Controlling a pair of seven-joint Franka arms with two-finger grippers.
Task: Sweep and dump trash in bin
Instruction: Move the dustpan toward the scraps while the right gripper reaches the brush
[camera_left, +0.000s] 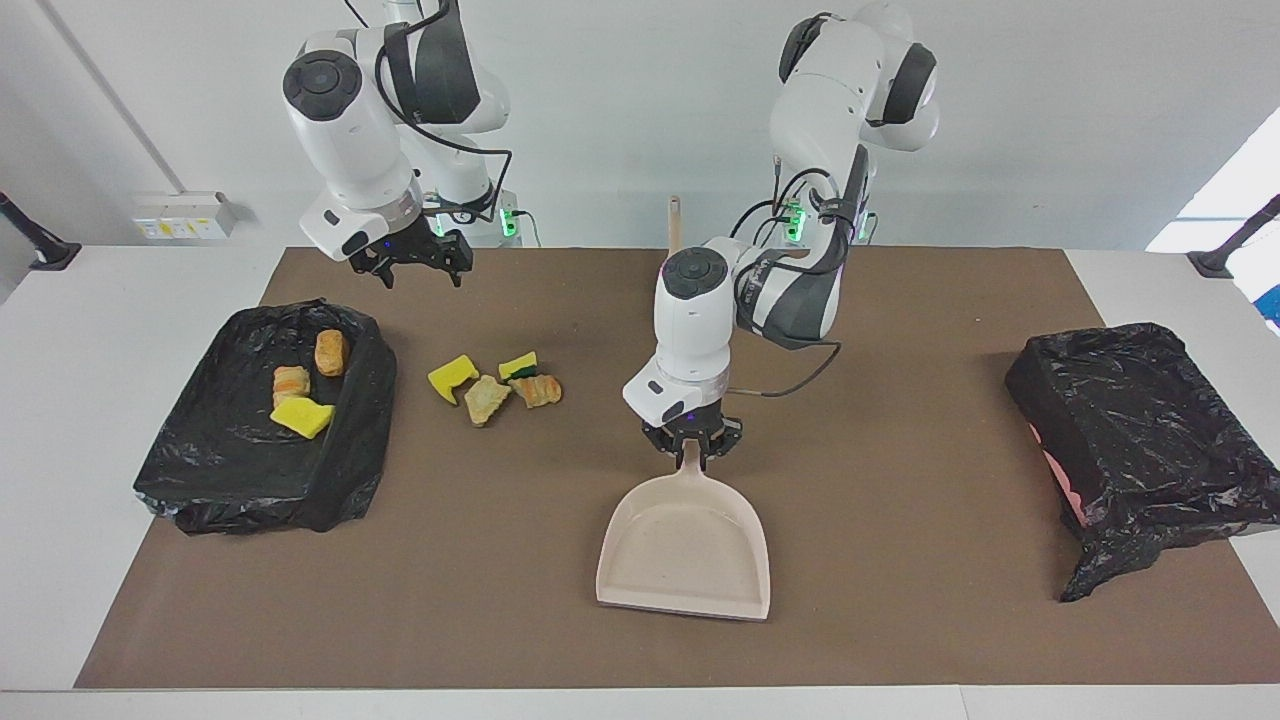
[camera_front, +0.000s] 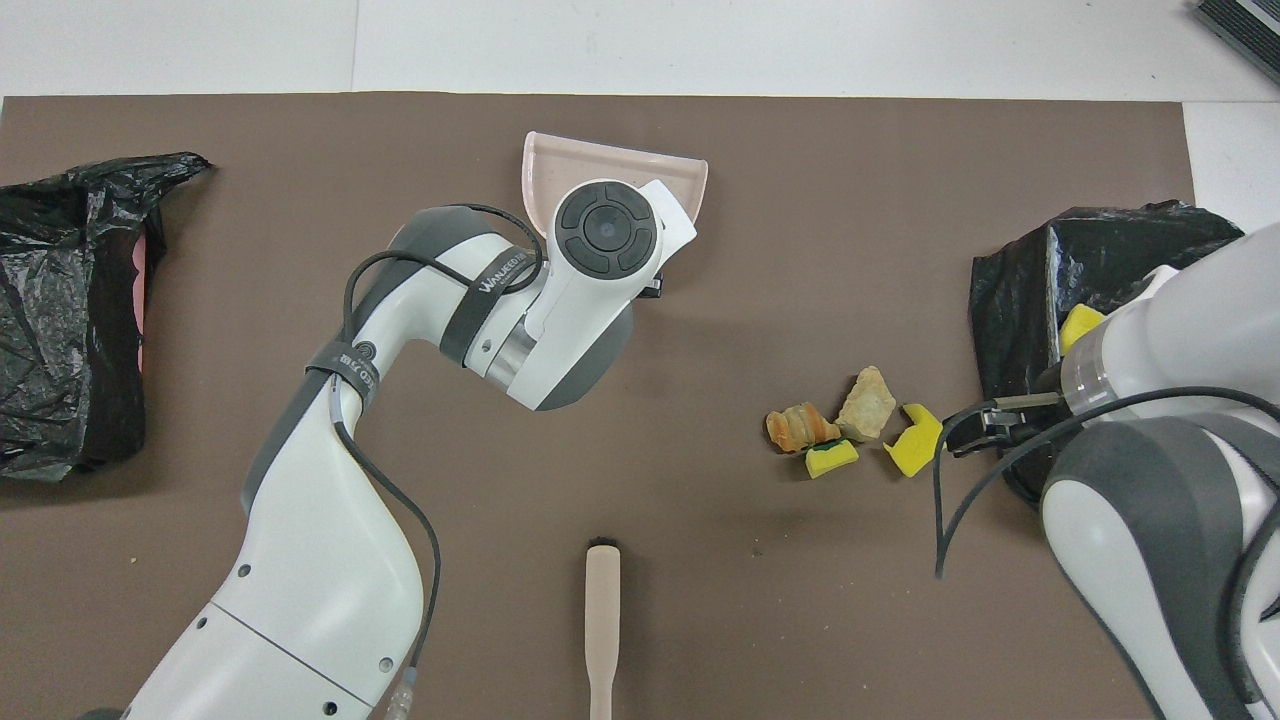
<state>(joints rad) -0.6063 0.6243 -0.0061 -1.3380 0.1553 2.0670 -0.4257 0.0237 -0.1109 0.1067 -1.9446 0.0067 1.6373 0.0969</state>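
— Beige plastic in the middle of the bench: is that the dustpan?

— Yes. It lies on the brown mat, its open mouth turned away from the robots and slightly skewed. The left gripper is pinched tight on the dustpan's handle, low over the mat.

— And the trash?

— Seven scraps in two groups. Four lie loose on the mat, toward the right arm's end: a yellow sponge piece, a tan chunk, a green-backed sponge piece and an orange-striped chunk, all close together, some touching. Three more are in the black-lined bin just beside that group: a yellow sponge and two tan-orange chunks.

— Where is the right gripper?

— Up in the air over the middle of the mat's depth, above the gap between the bin and the loose scraps. Its fingers are spread apart, with nothing between them.

— What else is on the bench?

— A brush lies on the mat, nearer to the robots than the dustpan; its bristles cannot be made out. A second black-bagged bin sits at the left arm's end, with a bit of pink showing at its side.
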